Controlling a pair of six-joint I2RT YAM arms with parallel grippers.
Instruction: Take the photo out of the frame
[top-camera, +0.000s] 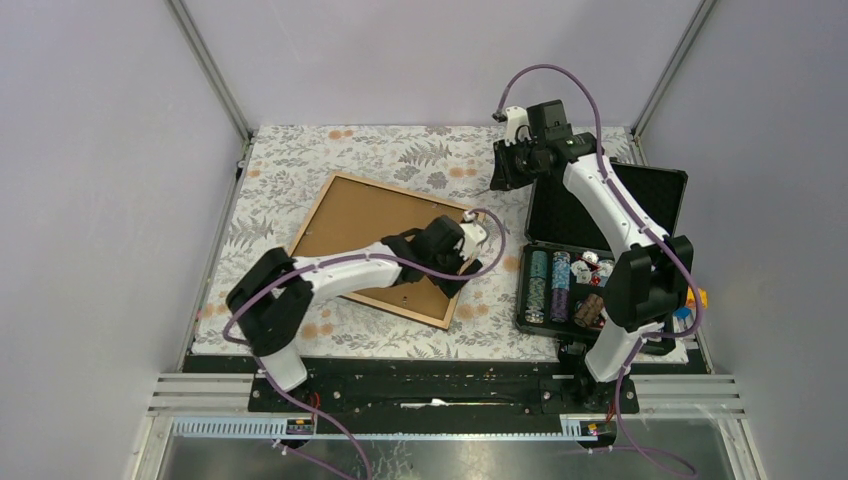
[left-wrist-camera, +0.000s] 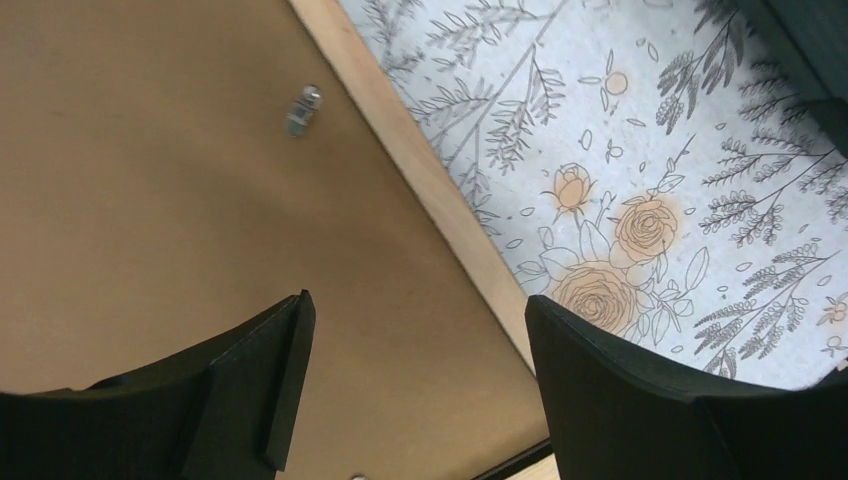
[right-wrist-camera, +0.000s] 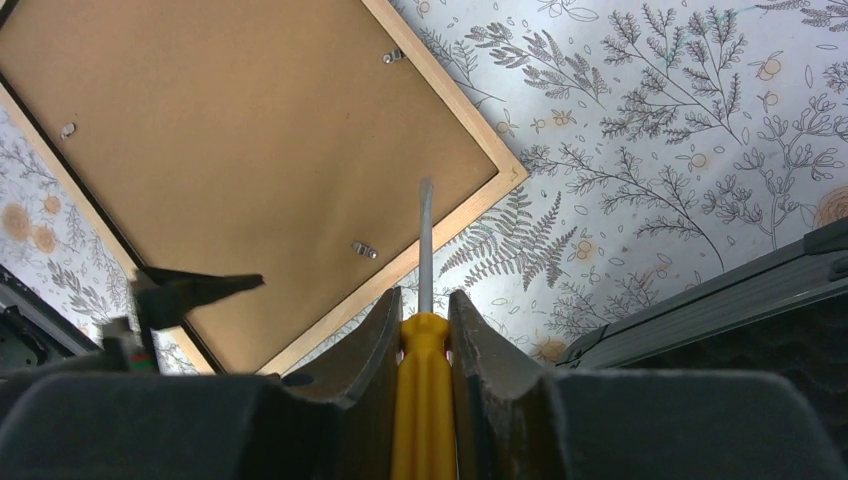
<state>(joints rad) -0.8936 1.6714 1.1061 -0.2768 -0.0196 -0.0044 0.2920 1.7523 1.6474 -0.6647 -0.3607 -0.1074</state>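
The frame (top-camera: 360, 215) lies face down on the floral cloth, its brown backing board up inside a light wood edge. The photo is hidden under the board. My left gripper (left-wrist-camera: 415, 305) hangs open low over the board (left-wrist-camera: 150, 230) near the frame's right edge, with nothing between its fingers. It shows from above too, the left gripper (top-camera: 468, 258) near the frame's right corner. A small metal clip (left-wrist-camera: 303, 108) sits on the board ahead of it. My right gripper (right-wrist-camera: 424, 300) is shut on a yellow-handled screwdriver (right-wrist-camera: 426, 380) and held high beyond the frame's far corner (right-wrist-camera: 505, 172); in the top view the right gripper (top-camera: 500, 175) is above the cloth.
An open black case (top-camera: 600, 250) of poker chips stands at the right of the table, its lid edge (right-wrist-camera: 720, 300) close under my right wrist. More metal clips (right-wrist-camera: 364, 249) dot the board's rim. Grey walls close the table in on three sides.
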